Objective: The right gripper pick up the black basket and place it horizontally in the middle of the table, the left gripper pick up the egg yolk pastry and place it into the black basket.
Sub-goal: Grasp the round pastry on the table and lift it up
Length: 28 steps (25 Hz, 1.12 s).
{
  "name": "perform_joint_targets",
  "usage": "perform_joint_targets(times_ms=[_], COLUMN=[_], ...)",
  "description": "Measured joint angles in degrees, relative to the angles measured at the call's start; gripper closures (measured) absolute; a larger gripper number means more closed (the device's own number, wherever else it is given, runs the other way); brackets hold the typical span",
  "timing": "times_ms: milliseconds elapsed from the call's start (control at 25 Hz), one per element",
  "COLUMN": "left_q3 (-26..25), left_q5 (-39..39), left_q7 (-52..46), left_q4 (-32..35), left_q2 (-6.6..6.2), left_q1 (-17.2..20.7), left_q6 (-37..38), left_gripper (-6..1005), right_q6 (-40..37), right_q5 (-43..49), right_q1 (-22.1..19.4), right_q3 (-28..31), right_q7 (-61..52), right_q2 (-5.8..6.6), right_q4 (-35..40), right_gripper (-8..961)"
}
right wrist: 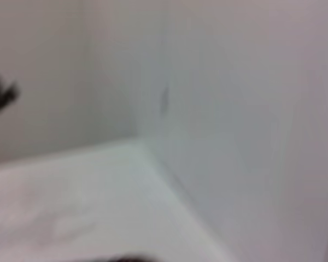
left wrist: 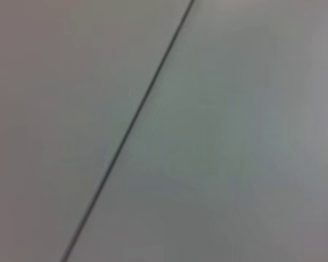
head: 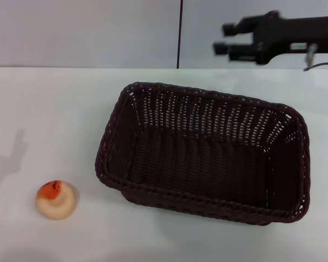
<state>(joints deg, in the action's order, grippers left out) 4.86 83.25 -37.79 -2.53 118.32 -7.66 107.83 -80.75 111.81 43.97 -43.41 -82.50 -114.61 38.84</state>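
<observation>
The black basket (head: 205,155) lies on the white table (head: 54,109), right of the middle, with its long side running left to right and slightly skewed; it is empty. The egg yolk pastry (head: 56,200) sits on the table near the front left, well apart from the basket. My right gripper (head: 225,38) hovers above the table's far edge, behind the basket's far right part. Its fingers point left, are open and hold nothing. My left gripper is out of view. The left wrist view shows only a wall with a dark seam (left wrist: 131,125).
A grey wall with a vertical dark seam (head: 180,33) stands behind the table. A faint shadow (head: 8,147) falls on the table's left side. The right wrist view shows a wall corner (right wrist: 153,136) and bare tabletop.
</observation>
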Motion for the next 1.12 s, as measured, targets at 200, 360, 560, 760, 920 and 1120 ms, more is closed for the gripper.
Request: perform_joint_targets(times_ms=[200,360,560,760,920,1120], left_q3=[7.6,18.4,19.2,19.5,19.5,20.1], left_q5=[0.0,1.8,10.4,16.2,19.0,21.7], left_q7=[-1.2,-8.0,-9.0,-8.9,-8.8,-8.6], left_q4=[6.2,17.9,20.2,20.9,21.0,21.0], left_q2=[-0.31,-1.20,-2.47,-2.62,-2.44,-2.17], left_q1=[0.5,3.0,4.4,4.7,4.2,3.9], left_q6=[-0.2,-4.4,-8.6,-11.4,-13.2,-15.9], left_gripper=[327,329,331,334,335,337], right_q6=[1.3,1.9,0.9,0.5,0.4,0.4], right_q5=[-15.9,-30.0,-41.6,-46.2,-46.7,-46.8], right_q1=[-8.2,-16.4,-22.7,-24.6,-24.3,-24.1], right_q3=[6.2,9.9,11.1,11.2,11.3,11.8], right_q7=[8.5,14.0,18.8,22.5,22.5,22.5], right_q2=[-1.80,-3.85,-3.94,-4.05,-4.07,-4.15], right_q4=[-2.9,-6.2,-13.2,-16.6,-17.8,-18.3], right_gripper=[445,445,444,444,444,445])
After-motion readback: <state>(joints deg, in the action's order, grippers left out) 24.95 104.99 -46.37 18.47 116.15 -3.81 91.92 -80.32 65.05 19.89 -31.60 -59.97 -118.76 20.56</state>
